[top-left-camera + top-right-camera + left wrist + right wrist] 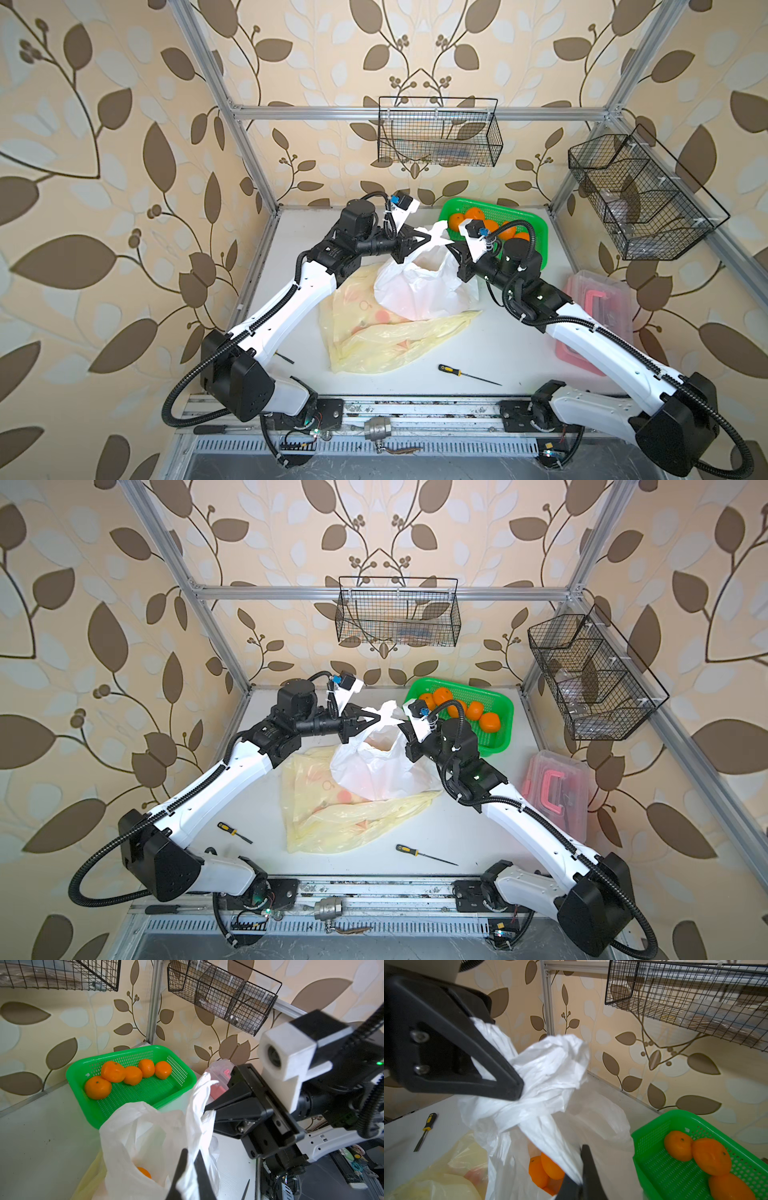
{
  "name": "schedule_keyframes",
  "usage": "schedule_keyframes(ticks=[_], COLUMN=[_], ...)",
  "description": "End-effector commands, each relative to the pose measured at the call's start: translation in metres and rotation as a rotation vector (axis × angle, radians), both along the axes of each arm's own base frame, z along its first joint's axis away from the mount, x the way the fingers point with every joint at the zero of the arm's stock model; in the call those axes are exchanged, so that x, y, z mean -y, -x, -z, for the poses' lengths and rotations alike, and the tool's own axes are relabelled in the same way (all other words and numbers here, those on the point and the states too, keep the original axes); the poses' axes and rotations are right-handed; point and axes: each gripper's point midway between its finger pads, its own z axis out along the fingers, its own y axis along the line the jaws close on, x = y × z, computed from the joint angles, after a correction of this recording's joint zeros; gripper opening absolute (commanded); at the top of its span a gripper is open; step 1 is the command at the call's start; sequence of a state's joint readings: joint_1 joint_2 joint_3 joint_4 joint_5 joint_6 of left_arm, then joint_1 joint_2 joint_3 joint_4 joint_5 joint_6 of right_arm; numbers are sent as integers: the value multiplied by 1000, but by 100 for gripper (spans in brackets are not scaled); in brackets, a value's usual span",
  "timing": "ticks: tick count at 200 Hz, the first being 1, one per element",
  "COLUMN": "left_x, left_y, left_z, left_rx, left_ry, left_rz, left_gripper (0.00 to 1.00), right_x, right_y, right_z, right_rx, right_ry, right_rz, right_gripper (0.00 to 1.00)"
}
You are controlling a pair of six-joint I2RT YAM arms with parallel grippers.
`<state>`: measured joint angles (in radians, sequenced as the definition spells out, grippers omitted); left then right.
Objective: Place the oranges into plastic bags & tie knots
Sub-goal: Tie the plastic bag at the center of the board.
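A white tabletop (519, 340) bears a flat pale yellow fruit-printed plastic bag (374, 340). Partly upon it stands a translucent white plastic bag (419, 291), near a green perforated plastic basket (536, 222). The left gripper (517, 1089) and right gripper (205, 1108), jaws together, each pinch one of the white bag's handles (550, 1064) above its mouth. Of the small round oranges, at least two (548, 1167) lie inside the white bag and five (113, 1072) in the basket.

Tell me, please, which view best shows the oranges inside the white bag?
Right wrist view: several oranges lie exposed in the white bag's mouth. Left wrist shows one sliver; both top views show only plastic.
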<state>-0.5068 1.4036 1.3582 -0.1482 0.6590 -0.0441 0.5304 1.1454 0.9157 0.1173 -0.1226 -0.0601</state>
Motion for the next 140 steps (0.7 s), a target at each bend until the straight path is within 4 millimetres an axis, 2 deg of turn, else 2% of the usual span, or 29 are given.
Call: schedule_keyframes(ticks=[1, 16, 37, 52, 66, 83, 103, 140], left_x=[-11, -10, -11, -10, -9, -12, -15, -10], left_y=[8, 5, -6, -10, -11, -15, -16, -9], left_z=[-31, -29, -15, -13, -15, -22, -31, -53], left_rx=[30, -5, -58, -81, -80, -66, -48, -20], left_ry=[15, 21, -9, -17, -6, 0, 5, 38], left_rz=[-47, -59, -106, -115, -116, -144, -161, -111], left_gripper=[0, 0, 0, 0, 0, 0, 0, 0], right_x=[21, 25, 29, 30, 28, 22, 6, -27], right_y=[-7, -8, -8, -4, -1, 5, 13, 15], right_z=[-10, -2, 6, 2, -6, -14, -20, -26], right_rx=[4, -3, -8, 16, 52, 92, 126, 133], right_ry=[33, 66, 97, 106, 120, 133, 135, 95], right_rz=[117, 139, 159, 146, 121, 70, -32, -187], right_gripper=[2, 4, 16, 35, 46, 51, 59, 60])
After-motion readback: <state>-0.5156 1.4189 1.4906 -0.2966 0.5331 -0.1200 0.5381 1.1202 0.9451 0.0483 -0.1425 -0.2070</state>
